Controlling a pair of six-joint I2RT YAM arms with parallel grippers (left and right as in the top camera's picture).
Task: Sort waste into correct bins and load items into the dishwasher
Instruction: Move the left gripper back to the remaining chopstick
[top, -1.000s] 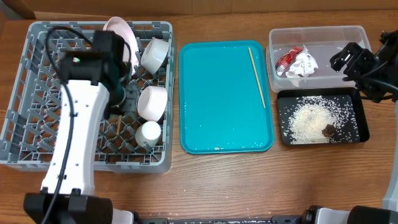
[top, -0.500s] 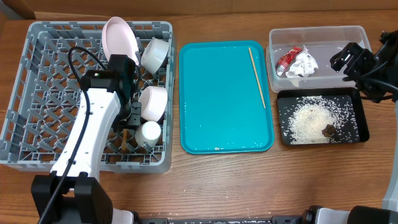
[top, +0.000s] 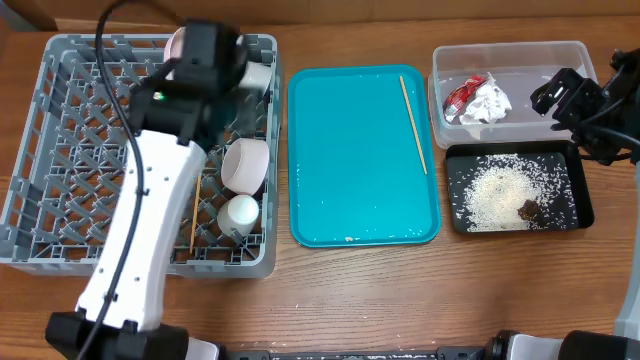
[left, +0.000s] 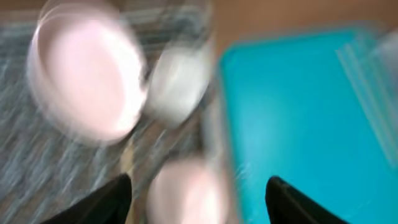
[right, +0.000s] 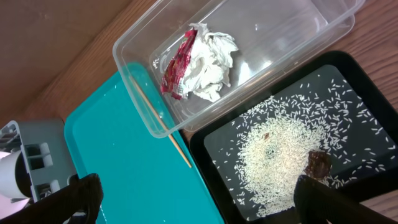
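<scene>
The grey dish rack (top: 60, 150) holds a pale pink plate (left: 87, 81), two white bowls (top: 245, 165) (left: 180, 87), a small cup (top: 240, 215) and one chopstick (top: 193, 215) lying on the pegs. My left gripper (left: 199, 208) hovers open over the rack's far right corner; that view is blurred, and nothing is between its fingers. A second chopstick (top: 413, 120) lies on the teal tray (top: 350, 180). The red-and-white wrapper (right: 199, 62) sits in the clear tub (top: 560, 55). Rice (right: 280, 155) and a brown lump (right: 318, 163) lie in the black tray (top: 580, 200). My right gripper (right: 205, 202) hangs open and empty above the bins.
The left arm (top: 150, 210) stretches across the rack and hides part of its middle. The teal tray lies between the rack and the bins. Bare wooden table (top: 350, 290) runs along the front edge.
My left gripper opened and let go of a chopstick, which now lies in the rack. It then rose and swung toward the rack's far right corner. The right arm stayed still.
</scene>
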